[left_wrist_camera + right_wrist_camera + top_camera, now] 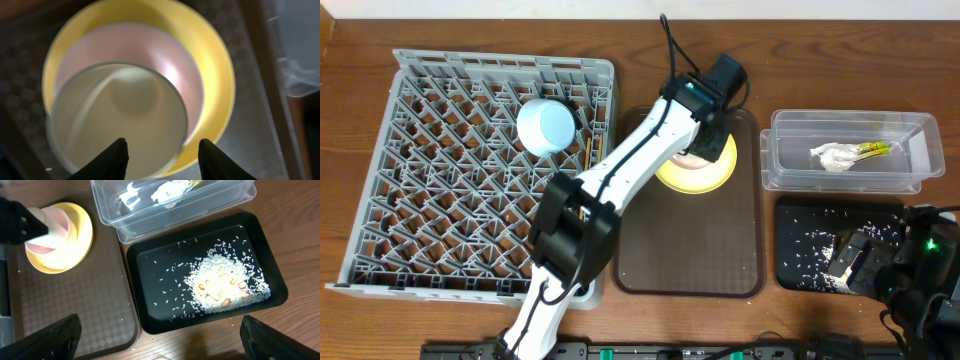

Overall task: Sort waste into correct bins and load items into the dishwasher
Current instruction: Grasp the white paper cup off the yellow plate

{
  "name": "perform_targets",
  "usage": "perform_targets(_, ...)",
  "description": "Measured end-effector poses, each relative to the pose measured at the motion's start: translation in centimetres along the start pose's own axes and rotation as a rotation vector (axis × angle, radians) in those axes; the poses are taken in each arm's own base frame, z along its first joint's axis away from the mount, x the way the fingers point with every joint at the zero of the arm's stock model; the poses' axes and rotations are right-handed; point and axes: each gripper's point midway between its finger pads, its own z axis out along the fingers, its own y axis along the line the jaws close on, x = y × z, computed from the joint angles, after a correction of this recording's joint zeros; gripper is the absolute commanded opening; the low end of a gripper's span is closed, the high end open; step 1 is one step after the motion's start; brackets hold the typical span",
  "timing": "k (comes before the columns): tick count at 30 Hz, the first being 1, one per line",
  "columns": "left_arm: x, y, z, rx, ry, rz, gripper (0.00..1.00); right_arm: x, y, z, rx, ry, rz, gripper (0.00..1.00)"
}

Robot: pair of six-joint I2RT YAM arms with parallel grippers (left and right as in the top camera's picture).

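1. The left tool [162, 145] hangs over the cream bowl [120, 120], its 2 fingers apart with the bowl's near edge between them. I cannot tell whether they pinch it.
2. The cream bowl sits in the pink bowl on the yellow plate [720, 170], off-centre. The plate is on the far part of the brown tray [690, 250].
3. The right tool [160, 325] is spread wide and holds nothing. It hovers over the near edge of the black tray [150, 315].
4. White crumbs [225, 287] with a few tan bits lie heaped in the black tray, with more scattered around the heap.
5. The clear tub [790, 165], just behind the black tray, holds the napkin [833, 156] and the wrapper [873, 150], touching each other.
6. The blue bowl [545, 125] lies upside down in the grey rack [450, 200], at the left of the counter [820, 60].
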Motion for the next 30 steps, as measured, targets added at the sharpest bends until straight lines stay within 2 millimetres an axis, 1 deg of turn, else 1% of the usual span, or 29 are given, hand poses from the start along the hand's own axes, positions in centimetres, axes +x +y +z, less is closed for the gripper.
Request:
perform_targets(3,0.4,0.1,1.1,-0.007,0.025,0.000,0.47,0.0,0.0,0.0,0.000,0.000,0.000,0.99)
perform_targets(4,0.5,0.1,1.2,-0.008,0.027,0.000,0.45,0.0,0.0,0.0,0.000,0.000,0.000,0.99)
perform_targets(7,0.4,0.2,1.3,-0.008,0.027,-0.002,0.35,0.0,0.0,0.0,0.000,0.000,0.000,0.99)
perform_targets(13,0.4,0.2,1.3,-0.011,0.025,0.003,0.31,0.0,0.0,0.0,0.000,0.000,0.000,0.99)
perform_targets(16,0.7,0.3,1.6,-0.012,0.032,0.002,0.21,0.0,0.0,0.0,0.000,0.000,0.000,0.99)
perform_targets(18,1.0,0.4,1.9,-0.015,0.042,0.001,0.19,0.0,0.0,0.0,0.000,0.000,0.000,0.99)
perform_targets(19,1.3,0.5,2.1,-0.019,0.051,0.004,0.12,0.0,0.0,0.0,0.000,0.000,0.000,0.99)
perform_targets(20,1.5,0.6,2.3,-0.024,0.057,0.002,0.08,0.0,0.0,0.0,0.000,0.000,0.000,0.99)
perform_targets(27,1.4,1.1,2.3,-0.050,0.049,0.007,0.08,0.0,0.0,0.0,0.000,0.000,0.000,0.99)
perform_targets(30,1.1,1.1,1.6,-0.052,0.033,0.006,0.08,0.0,0.0,0.0,0.000,0.000,0.000,0.99)
